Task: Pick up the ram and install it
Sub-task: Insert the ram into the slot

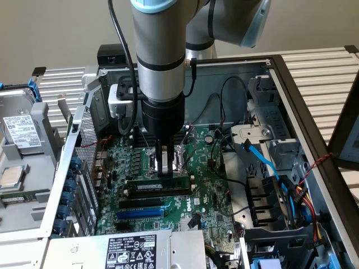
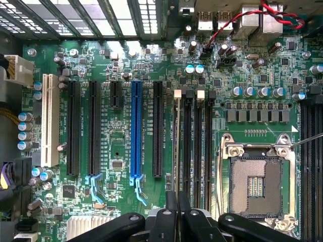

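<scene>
An open grey metal computer case lies on a pale slatted tabletop before a beige wall. Inside, one long thin green ram stick stands in one of four black memory slots, near one blue expansion slot. The black tool pinches its top edge, fingers nearly together.

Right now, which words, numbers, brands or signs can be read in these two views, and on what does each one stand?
White letters on the green motherboard, right of the ram: "DELL".
White label on the metal box: lines and symbols, too small to read.
Label on the drive: printed, too small.
White strip on the ram: blurred.
Other white printing on the motherboard beside the blue slot: too small.
</scene>
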You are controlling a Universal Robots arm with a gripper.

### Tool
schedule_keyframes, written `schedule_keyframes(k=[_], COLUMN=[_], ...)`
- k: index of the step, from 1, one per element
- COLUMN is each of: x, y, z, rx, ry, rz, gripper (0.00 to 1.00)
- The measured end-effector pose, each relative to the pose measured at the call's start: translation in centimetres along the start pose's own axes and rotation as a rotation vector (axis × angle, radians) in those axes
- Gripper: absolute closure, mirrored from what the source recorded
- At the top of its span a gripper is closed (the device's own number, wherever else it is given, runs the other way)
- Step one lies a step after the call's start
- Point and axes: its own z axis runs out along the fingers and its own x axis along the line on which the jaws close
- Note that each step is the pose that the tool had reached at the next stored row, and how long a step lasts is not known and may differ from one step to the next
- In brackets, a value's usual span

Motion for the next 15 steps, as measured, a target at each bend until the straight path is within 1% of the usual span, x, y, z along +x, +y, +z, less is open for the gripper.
schedule_keyframes(k=[15], x=[0.01], y=[-0.01], z=[0.22], rx=[0.0000], ry=[-0.0025], rz=[-0.010], gripper=[0.88])
